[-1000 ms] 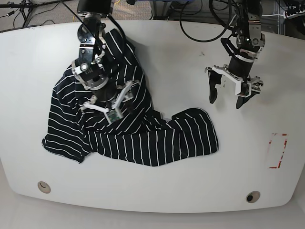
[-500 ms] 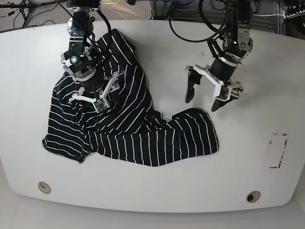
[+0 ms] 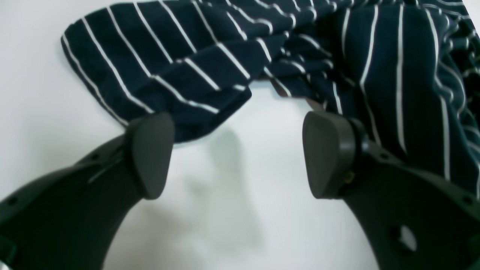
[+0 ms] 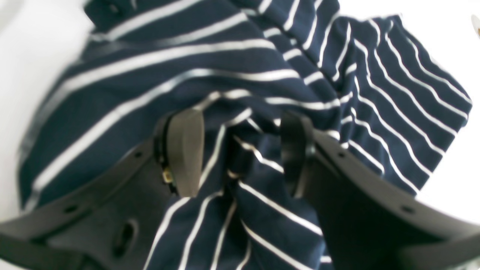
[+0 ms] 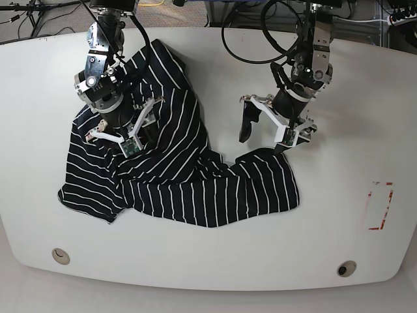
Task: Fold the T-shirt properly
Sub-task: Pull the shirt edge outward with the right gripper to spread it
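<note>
Crumpled striped T-shirt [image 5: 176, 176] on white table [image 5: 339, 215], no legible writing, left gripper [image 5: 264, 134] spread wide at its two o'clock edge, right gripper [image 5: 124, 130] hovering part open and empty above the fabric at ten o'clock

The T-shirt [image 5: 182, 182] is showing as soft, matt knit cloth, dark with thin white stripes, rumpling into loose folds. The table [image 5: 215, 261] is looking smooth, white and faintly glossy. The left gripper [image 3: 240, 155] is presenting fingers [image 3: 150, 153] of matt dark plastic with smooth rounded pads.
</note>
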Controlling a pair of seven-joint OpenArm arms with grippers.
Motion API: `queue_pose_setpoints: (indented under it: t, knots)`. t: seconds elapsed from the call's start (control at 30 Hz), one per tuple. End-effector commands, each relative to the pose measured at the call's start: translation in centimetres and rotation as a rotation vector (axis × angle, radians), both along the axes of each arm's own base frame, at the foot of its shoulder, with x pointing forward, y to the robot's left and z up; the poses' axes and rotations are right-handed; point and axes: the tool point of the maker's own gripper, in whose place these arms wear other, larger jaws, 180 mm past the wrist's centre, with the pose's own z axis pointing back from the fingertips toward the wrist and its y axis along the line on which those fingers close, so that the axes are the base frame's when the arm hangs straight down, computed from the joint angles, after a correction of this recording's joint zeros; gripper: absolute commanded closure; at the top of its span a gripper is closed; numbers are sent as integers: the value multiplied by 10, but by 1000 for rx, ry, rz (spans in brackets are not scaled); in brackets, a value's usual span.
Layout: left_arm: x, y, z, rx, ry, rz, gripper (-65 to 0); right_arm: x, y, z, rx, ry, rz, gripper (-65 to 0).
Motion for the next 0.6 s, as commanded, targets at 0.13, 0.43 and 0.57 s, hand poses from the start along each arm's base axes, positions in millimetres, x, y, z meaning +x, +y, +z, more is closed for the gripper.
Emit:
queue_pose_setpoints:
  t: [0.13,0.43,0.57]
  knots:
    - [3,12,11,3,-44,22,-505,26,1,32,18,-104,-6,-309]
    - [-2,15,3,14,-27,22,-505,21,10,23,19,-88,35,-312]
    - [-4,19,-1,14,-23,31,-502,16,18,16,29,-77,62,-313]
